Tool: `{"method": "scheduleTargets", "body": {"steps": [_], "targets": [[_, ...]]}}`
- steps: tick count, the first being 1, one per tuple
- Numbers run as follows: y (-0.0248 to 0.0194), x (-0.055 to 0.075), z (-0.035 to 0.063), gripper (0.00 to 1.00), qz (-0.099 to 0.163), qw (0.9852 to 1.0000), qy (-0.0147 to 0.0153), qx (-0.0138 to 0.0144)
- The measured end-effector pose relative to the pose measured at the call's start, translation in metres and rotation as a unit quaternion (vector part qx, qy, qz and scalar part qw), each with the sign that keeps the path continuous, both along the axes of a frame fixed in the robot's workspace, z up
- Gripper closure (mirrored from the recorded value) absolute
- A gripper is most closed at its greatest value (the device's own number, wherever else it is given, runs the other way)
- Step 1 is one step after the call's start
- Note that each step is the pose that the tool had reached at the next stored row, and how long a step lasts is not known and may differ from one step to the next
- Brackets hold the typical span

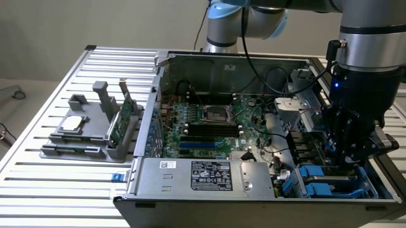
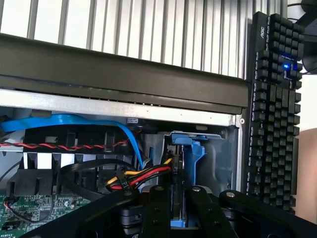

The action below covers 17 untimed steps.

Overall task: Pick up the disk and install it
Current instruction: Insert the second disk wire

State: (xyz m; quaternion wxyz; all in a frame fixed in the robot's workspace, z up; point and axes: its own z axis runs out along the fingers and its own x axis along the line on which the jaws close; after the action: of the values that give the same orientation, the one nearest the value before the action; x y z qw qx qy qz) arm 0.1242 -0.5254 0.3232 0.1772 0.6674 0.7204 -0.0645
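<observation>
My gripper [image 1: 347,159] reaches down into the drive bay at the front corner of the open computer case [image 1: 266,61], on the exterior view's right. In the wrist view the disk [image 2: 194,151] stands edge-on in the bay, its blue bracket frame showing around a thin dark edge. The gripper [image 2: 177,201] straddles that edge, and its black fingers [image 2: 157,213] are shut on the disk from both sides. Blue bracket parts [image 1: 316,176] show in the bay just below the gripper in the exterior view.
A bundle of red, yellow and black cables [image 2: 141,176] and a blue flat cable [image 2: 74,121] lie close beside the bay. The power supply [image 1: 203,175] and motherboard [image 1: 209,123] fill the case. A grey fixture [image 1: 82,142] holds a green card [image 1: 121,121] and a chip [image 1: 72,123]. A black keyboard [image 2: 275,109] lies outside the case.
</observation>
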Motion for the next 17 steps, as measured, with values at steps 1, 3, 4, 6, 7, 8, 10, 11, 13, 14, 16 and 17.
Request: {"method": "scheduleTargets", "body": {"steps": [1,3,4,6,7,8,10,11,13,14,16,17], "targets": [[0.0000,0.0000,-0.0004,0.81,0.000,1.0000,0.0000,-0.0001],[0.0001,0.0000,-0.0012,0.81,0.000,1.0000,0.0000,-0.0002],[0.0001,0.0000,-0.0016,0.81,0.000,1.0000,0.0000,-0.0002],[0.0001,0.0000,-0.0022,0.81,0.000,1.0000,0.0000,-0.0004],[0.0001,0.0002,-0.0023,0.81,0.000,1.0000,0.0000,-0.0006],[0.0001,0.0003,-0.0025,0.81,0.000,1.0000,0.0000,-0.0007],[0.0001,0.0007,-0.0030,0.81,-0.001,1.0000,0.0000,-0.0007],[0.0001,0.0011,-0.0034,0.81,-0.001,1.0000,0.0000,-0.0006],[0.0001,0.0018,-0.0039,0.81,-0.001,1.0000,0.0000,-0.0008],[0.0001,0.0021,-0.0041,0.81,-0.001,1.0000,0.0000,-0.0009],[0.0001,0.0024,-0.0042,0.81,-0.001,1.0000,0.0000,-0.0009],[0.0001,0.0026,-0.0043,0.81,-0.001,1.0000,0.0000,-0.0008]]}}
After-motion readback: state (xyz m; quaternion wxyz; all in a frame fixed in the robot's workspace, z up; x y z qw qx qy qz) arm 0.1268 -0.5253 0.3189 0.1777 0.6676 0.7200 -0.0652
